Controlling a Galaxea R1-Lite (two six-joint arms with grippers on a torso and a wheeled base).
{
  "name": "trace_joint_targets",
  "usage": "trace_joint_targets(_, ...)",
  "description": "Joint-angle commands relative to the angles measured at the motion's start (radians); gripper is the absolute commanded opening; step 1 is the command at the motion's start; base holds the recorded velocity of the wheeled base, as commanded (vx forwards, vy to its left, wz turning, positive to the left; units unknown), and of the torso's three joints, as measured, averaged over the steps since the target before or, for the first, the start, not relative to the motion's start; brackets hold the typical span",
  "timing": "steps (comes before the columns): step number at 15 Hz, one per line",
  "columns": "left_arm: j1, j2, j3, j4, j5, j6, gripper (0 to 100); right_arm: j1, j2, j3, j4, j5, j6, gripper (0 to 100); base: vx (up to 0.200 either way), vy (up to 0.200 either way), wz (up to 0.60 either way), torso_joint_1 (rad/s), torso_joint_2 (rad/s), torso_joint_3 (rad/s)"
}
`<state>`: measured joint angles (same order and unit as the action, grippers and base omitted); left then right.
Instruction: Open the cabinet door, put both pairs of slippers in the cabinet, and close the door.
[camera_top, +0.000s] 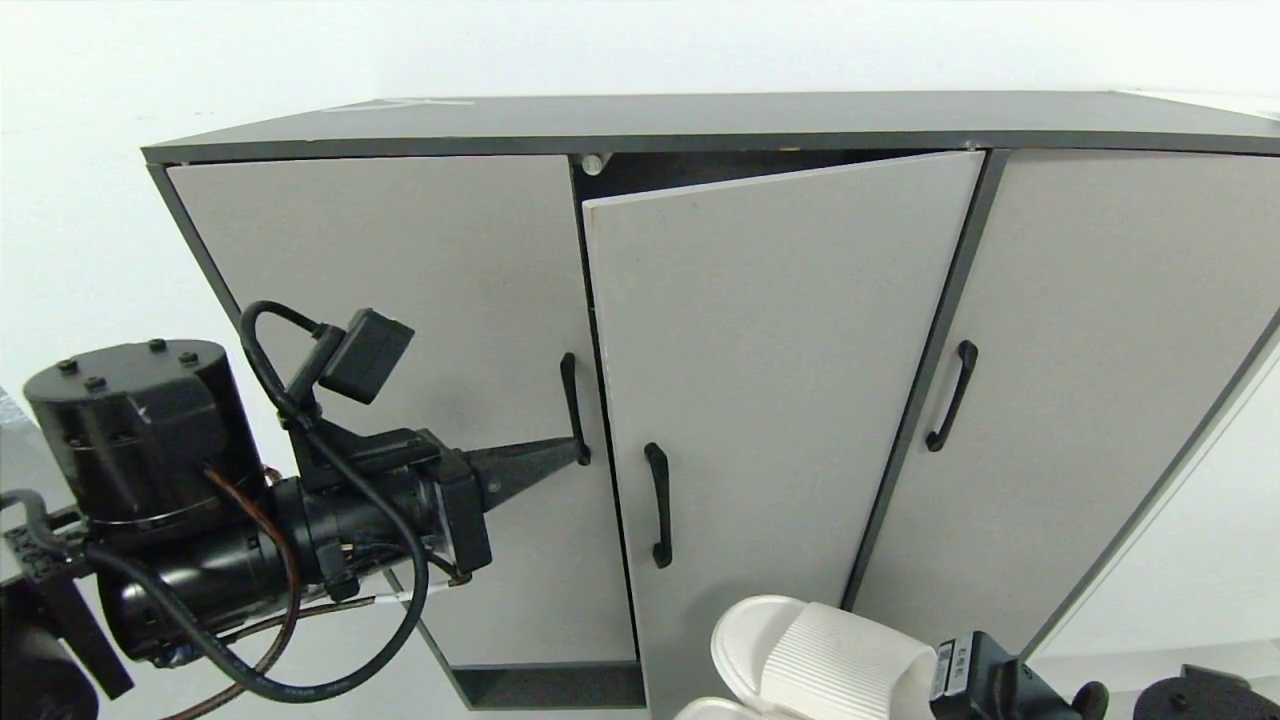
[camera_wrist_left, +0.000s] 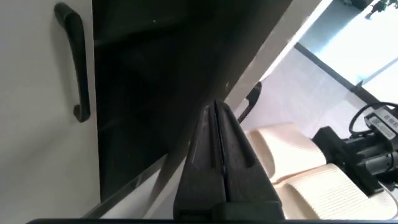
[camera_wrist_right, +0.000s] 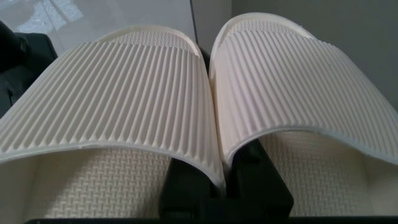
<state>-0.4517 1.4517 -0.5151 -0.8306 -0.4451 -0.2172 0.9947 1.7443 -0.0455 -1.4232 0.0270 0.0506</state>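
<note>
Slippers (camera_wrist_right: 124, 93) pinched in right fingers (camera_wrist_right: 186, 193); middle door (camera_top: 760, 380) ajar.

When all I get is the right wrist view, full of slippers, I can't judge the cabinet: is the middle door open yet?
Observer: Partly. The middle door stands ajar, its handle side swung out. The left door and right door are shut.
Operator: Where's the left gripper?
Observer: The left gripper, fingers together, has its tip at the middle door's free edge, beside the left door's handle.
Operator: And my slippers, relative to the opening?
Observer: The slippers sit low in front of the middle door's outer face, not at the gap.
</note>
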Motion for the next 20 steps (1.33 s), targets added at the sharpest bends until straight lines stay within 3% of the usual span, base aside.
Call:
trace_joint_targets(1,0.004,0.105,-0.086,-0.002,0.003,-0.022,0,0.009,0.001,0.006,0.001,0.002,0.0,0,0.0,0.0,0.0,0.0,0.0,0.0)
trace_joint_targets(4,-0.012,0.217,-0.212,-0.008,0.045,-0.108,0,0.015,-0.005,0.038,-0.002,0.053,-0.017,0,0.0,0.0,0.0,0.0,0.0,0.0)
trace_joint_targets(6,-0.021,0.237,-0.237,-0.008,0.077,-0.108,0,0.021,-0.006,0.046,0.001,0.07,-0.045,0,0.0,0.0,0.0,0.0,0.0,0.0)
trace_joint_targets(15,-0.067,0.237,-0.227,-0.013,0.075,-0.105,0,0.036,-0.002,0.046,-0.003,0.094,-0.038,0,0.0,0.0,0.0,0.0,0.0,0.0)
trace_joint_targets(20,-0.139,0.233,-0.217,-0.015,0.085,-0.108,0,0.036,-0.006,0.046,-0.003,0.094,-0.037,0,-0.2,0.0,0.0,0.0,0.0,0.001)
